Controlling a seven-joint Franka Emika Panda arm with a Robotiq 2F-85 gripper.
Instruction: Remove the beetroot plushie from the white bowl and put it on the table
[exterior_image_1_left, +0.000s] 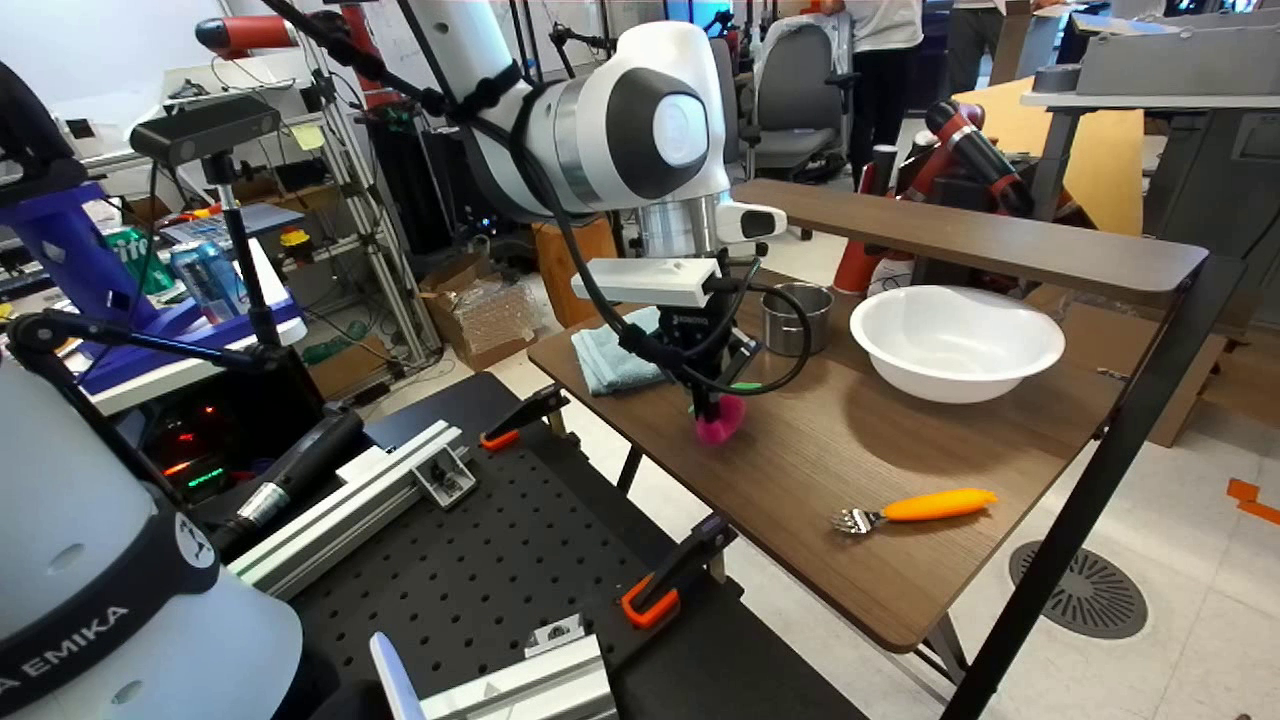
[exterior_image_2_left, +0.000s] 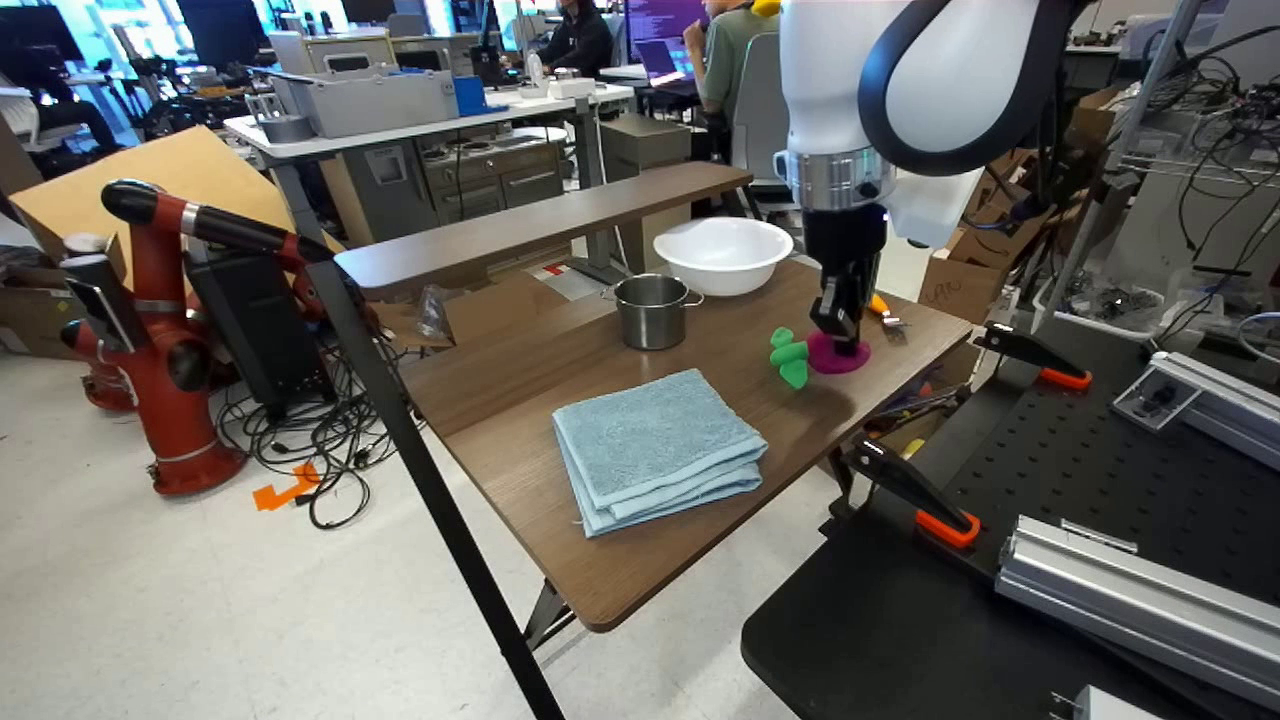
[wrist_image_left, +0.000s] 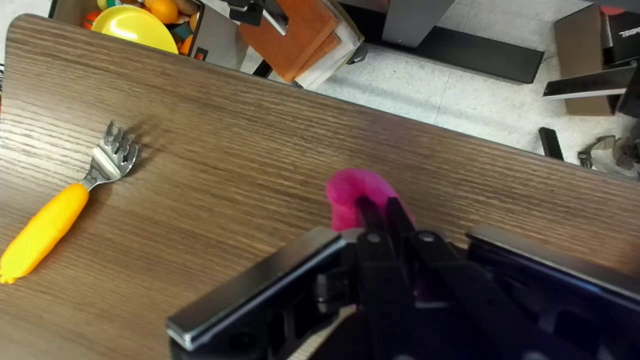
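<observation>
Across the dark brown, wood-grain table (exterior_image_1_left: 800, 450), we find the small, soft, magenta-pink beetroot plushie (exterior_image_2_left: 820, 357) well apart from the wide, glossy white bowl (exterior_image_1_left: 955, 335), with the jaws clamped together on a pinch of its body. Whether its underside touches the wood, we cannot tell. If it hangs even slightly, we judge that letting go could drop it and set its round side rolling toward the nearby long edge. Too narrow a release might leave the soft fabric snagged, dragging it along when the jaws lift. Its lobed green leaves (exterior_image_2_left: 790, 353) stand clear in an exterior view, but our wrist view hides them. That wrist view also leaves out the bowl, the folded light-blue cloth towel (exterior_image_2_left: 660, 445) and the cylindrical steel pot (exterior_image_2_left: 651, 320), all visible in both exterior views.
</observation>
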